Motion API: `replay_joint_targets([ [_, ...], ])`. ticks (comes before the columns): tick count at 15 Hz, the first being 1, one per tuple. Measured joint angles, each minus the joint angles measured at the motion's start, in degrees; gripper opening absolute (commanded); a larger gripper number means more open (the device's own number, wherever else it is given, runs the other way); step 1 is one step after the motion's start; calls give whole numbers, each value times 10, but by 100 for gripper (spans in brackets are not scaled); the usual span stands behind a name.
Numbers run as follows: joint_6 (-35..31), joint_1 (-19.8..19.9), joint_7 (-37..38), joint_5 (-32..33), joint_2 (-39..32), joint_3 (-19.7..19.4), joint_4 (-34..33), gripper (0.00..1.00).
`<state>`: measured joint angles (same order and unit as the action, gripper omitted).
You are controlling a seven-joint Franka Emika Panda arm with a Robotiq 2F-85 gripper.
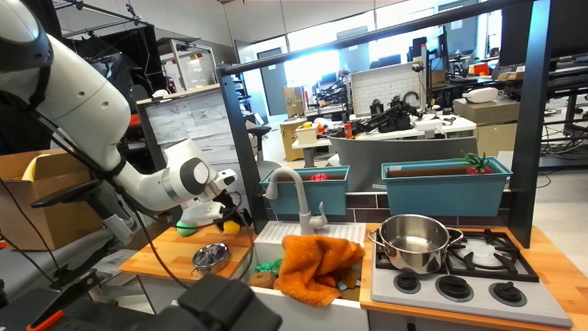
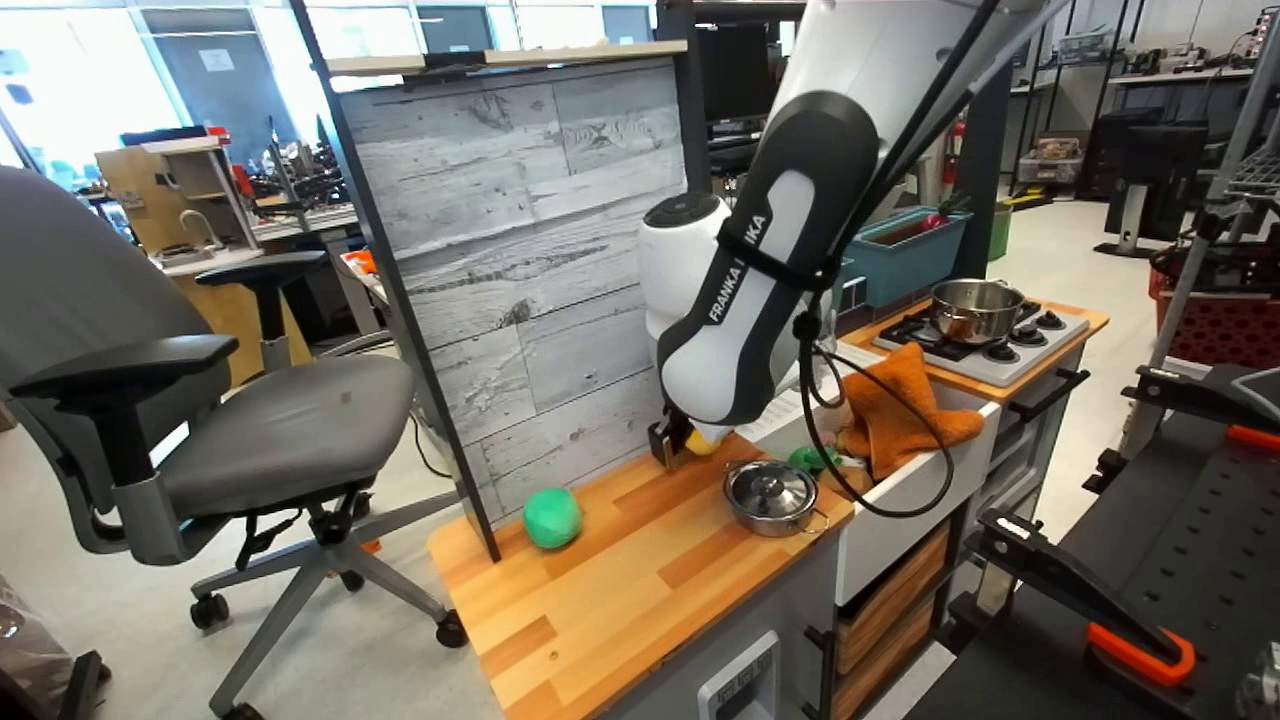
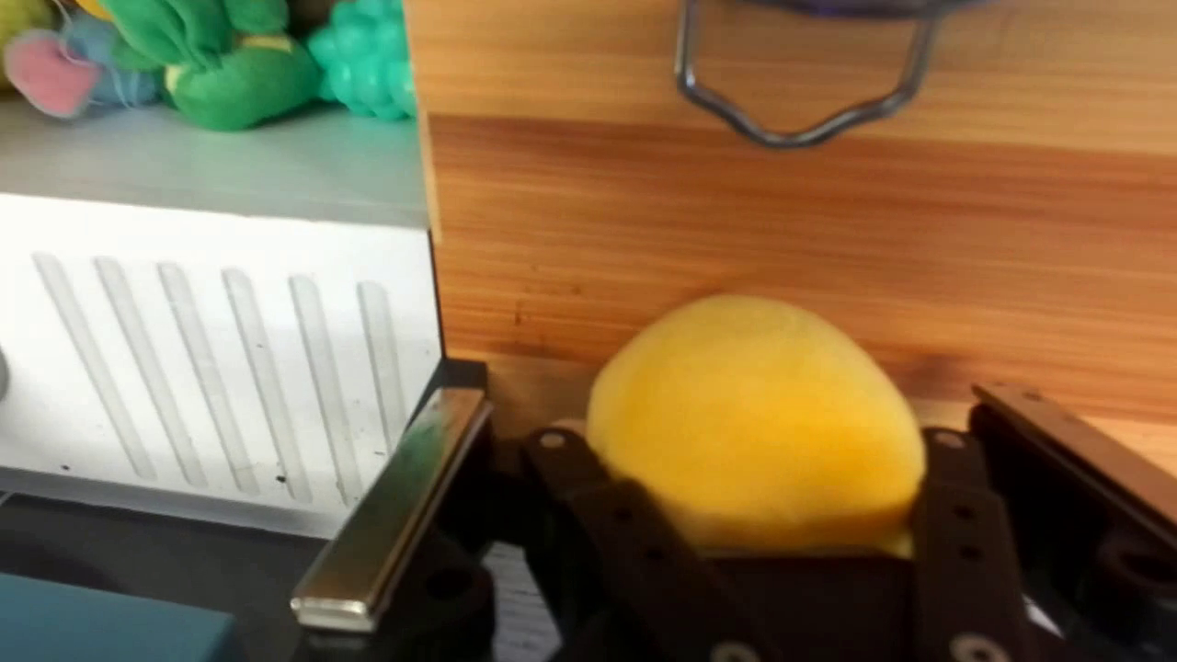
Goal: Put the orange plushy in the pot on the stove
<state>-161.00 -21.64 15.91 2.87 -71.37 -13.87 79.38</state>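
The orange plushy (image 3: 759, 423) is not where the task wants it, so I judge the job to be in its early part: the reach seems done, the carrying and placing are not. The wooden counter (image 2: 590, 600) has the sink (image 1: 342, 317) set between the plushy's end and the stove (image 1: 480, 281), so the trip will likely have to cross the sink and the orange cloth (image 1: 317, 266) draped over its front. The pot (image 1: 415, 259) needs no work that I can see: it sits upright on the stove's burner grate, uncovered, with only bare steel showing inside. The claw (image 3: 729, 391) is at the plushy's end of the counter with its fingers spread, one on either side of the plushy; in the wrist view a gap shows at the fingertips, so no pinch is visible. Near it stands a small lidded pan (image 2: 768, 495), which should have no part in this. The plushy itself is between the fingers, toward the back of the counter and near the ribbed drainboard (image 3: 230, 359); whether it touches the wood I cannot tell. Left for it, in my judgement, are the squeeze, the lift, the crossing and the release over the pot.
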Motion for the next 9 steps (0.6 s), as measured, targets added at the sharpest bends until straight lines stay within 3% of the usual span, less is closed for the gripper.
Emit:
replay_joint_targets([
  [5, 180, -38, 13, 19, 140, 9, 119, 0],
  [9, 282, -31, 37, 20, 258, 41, 233, 0],
])
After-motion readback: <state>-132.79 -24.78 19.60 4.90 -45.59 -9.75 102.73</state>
